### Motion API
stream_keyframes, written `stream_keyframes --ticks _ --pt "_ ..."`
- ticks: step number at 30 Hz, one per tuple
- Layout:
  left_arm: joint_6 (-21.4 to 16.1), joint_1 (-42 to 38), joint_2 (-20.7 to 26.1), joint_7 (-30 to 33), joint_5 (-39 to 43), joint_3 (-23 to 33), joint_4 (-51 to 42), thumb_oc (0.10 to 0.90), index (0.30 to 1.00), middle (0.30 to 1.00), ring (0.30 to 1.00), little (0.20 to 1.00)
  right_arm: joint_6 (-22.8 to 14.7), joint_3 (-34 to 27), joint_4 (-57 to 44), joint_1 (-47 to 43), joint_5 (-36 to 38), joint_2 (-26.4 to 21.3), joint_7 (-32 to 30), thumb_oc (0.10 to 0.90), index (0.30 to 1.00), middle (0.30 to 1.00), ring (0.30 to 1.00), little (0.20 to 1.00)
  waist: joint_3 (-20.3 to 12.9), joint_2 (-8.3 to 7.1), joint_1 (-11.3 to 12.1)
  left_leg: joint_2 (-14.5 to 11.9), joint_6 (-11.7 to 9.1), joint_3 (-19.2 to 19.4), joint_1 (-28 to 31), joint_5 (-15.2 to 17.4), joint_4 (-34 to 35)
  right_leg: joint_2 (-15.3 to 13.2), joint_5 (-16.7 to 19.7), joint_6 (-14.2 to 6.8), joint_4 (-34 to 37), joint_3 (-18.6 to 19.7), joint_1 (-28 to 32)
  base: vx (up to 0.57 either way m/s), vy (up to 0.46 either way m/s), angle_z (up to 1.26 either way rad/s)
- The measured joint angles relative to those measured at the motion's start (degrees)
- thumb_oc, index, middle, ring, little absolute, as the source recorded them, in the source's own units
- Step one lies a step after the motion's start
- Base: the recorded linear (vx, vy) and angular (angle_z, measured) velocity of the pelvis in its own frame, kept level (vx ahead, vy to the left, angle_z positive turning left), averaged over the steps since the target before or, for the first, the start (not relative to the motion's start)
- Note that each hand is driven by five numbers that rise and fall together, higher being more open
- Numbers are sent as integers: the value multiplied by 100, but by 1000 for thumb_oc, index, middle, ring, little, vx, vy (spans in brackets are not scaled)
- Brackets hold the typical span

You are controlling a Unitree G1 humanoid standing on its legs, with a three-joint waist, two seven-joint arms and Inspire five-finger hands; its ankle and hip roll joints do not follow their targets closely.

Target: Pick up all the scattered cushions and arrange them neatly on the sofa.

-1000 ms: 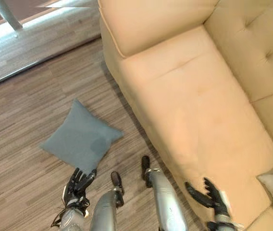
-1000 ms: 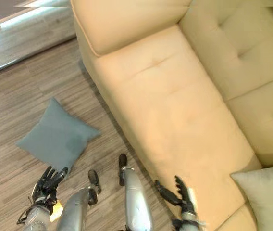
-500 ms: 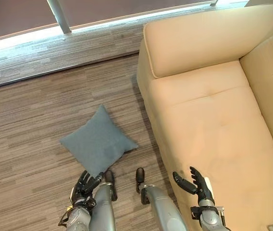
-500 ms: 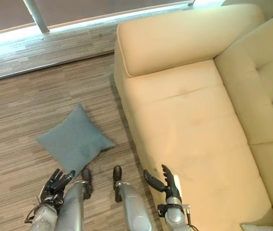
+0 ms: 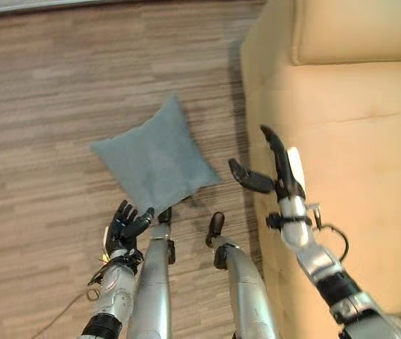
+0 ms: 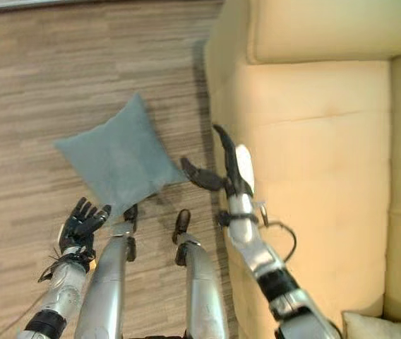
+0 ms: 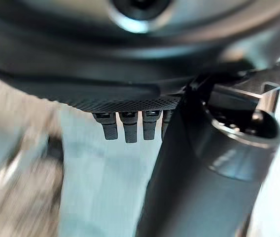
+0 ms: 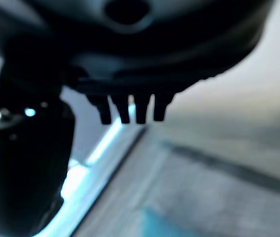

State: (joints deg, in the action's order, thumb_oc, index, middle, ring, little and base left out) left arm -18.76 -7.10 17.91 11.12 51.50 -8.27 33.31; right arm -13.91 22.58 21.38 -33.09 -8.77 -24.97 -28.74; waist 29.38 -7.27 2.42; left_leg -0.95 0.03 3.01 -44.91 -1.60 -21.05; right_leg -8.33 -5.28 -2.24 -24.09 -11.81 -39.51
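The right hand [image 5: 274, 176] is reaching fingers-spread toward the grey cushion [image 5: 157, 158] on the floor (nothing gripped); closing on it comes next, I'd say.

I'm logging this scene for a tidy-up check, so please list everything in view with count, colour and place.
cushion: one, grey-blue, flat on the floor beside the sofa's front.
beige cushion: one, pale beige, a corner showing on the sofa seat.
sofa: one, cream-yellow, on the robot's right.
floor: wood-look planks, brown.
left hand: dark, open, above the floor near the cushion's closest corner.
right hand: dark, open, raised by the sofa's front edge.
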Motion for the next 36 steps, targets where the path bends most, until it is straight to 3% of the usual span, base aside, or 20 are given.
stream_keyframes --ticks 5,9,16,18,21,26,34,35,36 --pt "-142 -7 136 -36 268 2 59 800 900 900 900 900 234 754 1134 -1572 -121 -126 -118 800 900 900 900 900 91 15 236 71 119 -26 -402 -117 34 -64 55 -59 -39 -60 -375 -22 -5 8" --pt "-135 -192 118 -135 561 -501 378 800 900 900 900 900 465 1419 2781 -2618 -99 -18 -131 800 900 900 900 900 180 74 323 155 135 -33 -825 -131 -66 -176 -56 -96 -327 -27 -863 -8 -11 13" --pt "-133 -853 11 -355 1075 -745 498 800 900 900 900 900 750 1738 4238 -3239 -34 15 57 800 900 900 900 900 216 219 360 337 161 -60 -1879 -149 -584 -447 -477 -60 -1452 121 -2125 24 -35 16" --pt "-158 -1052 -103 -421 1147 -754 840 800 900 900 900 900 762 2040 5037 -3495 -42 36 99 800 900 900 900 900 198 362 378 408 152 -75 -2310 73 -1231 -555 -789 9 -2171 187 -2542 77 -63 21" --pt "-147 -1132 50 -380 1199 -725 828 800 900 900 900 900 932 1848 5211 -3617 -59 -153 95 800 900 900 900 900 215 434 437 436 150 -73 -3047 359 -2009 -729 -1181 177 -3063 283 -3293 61 -31 20" --pt "-153 -1566 -12 -137 1362 -673 1427 800 900 900 900 900 1058 1640 5213 -3697 75 -200 91 800 900 900 900 900 225 489 459 409 201 -7 -3962 527 -2873 -802 -1427 348 -4052 501 -4291 74 -36 5" --pt "-148 -1876 -114 -129 1354 -698 1633 800 900 900 900 900 1086 1742 5371 -4089 558 -116 295 800 900 900 900 900 221 491 477 442 162 97 -4542 497 -3084 -879 -1519 507 -4557 694 -5060 45 -8 7" --pt "-157 -1940 -113 -124 1354 -676 1677 800 900 900 900 900 1072 1745 5333 -4130 709 -139 358 769 853 853 853 853 219 494 483 457 160 97 -4581 495 -3082 -897 -1552 556 -4585 692 -5110 31 12 14" --pt "-167 -1973 -113 -139 1353 -676 1677 800 900 900 900 900 1073 1755 5277 -4137 805 -136 387 769 853 853 853 853 219 494 489 467 158 96 -4595 495 -3075 -904 -1559 557 -4593 691 -5130 22 4 9"
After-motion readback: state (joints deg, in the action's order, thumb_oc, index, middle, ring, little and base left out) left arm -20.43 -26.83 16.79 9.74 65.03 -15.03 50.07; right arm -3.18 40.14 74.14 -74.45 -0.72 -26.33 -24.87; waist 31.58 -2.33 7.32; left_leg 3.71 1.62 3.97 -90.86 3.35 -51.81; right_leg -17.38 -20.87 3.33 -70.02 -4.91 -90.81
